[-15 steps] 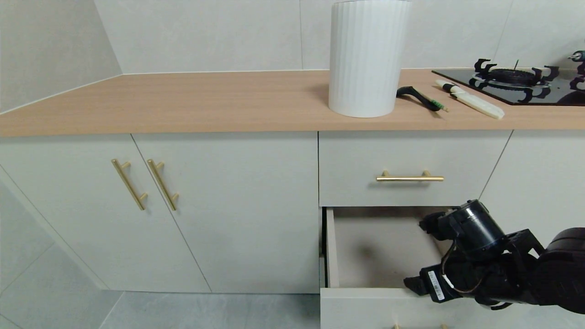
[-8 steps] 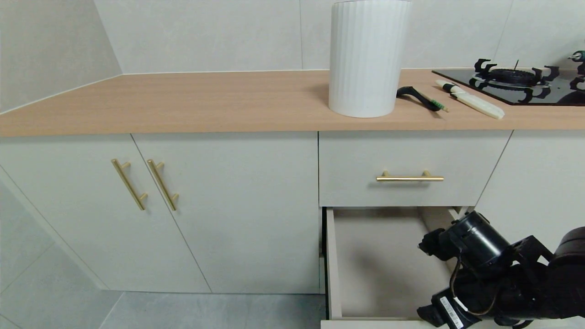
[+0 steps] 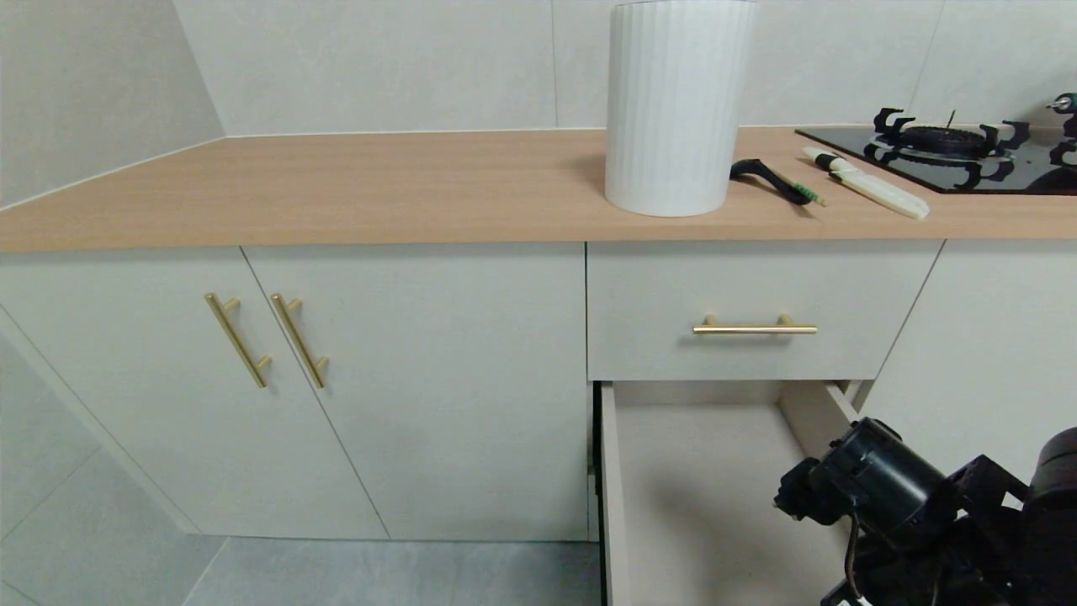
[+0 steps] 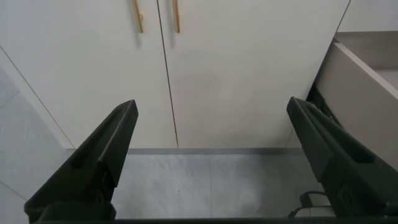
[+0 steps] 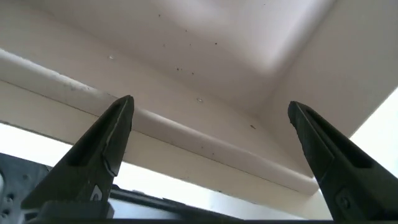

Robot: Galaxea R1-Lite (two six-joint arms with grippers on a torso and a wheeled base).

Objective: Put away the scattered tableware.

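Lower drawer (image 3: 698, 471) beneath the white canister (image 3: 673, 109) has slid further open as the right gripper (image 5: 210, 104), fingers spread and empty, drew back, readying it for the black-handled utensil (image 3: 770, 180) and white utensil (image 3: 867, 183) lying beside the canister.

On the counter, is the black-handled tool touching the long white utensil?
Apart. The head view shows a strip of bare counter between the black-handled tool and the long white utensil.

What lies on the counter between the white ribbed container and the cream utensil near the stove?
In the head view, a black-handled utensil with a green tip lies between the white ribbed container and the cream utensil.
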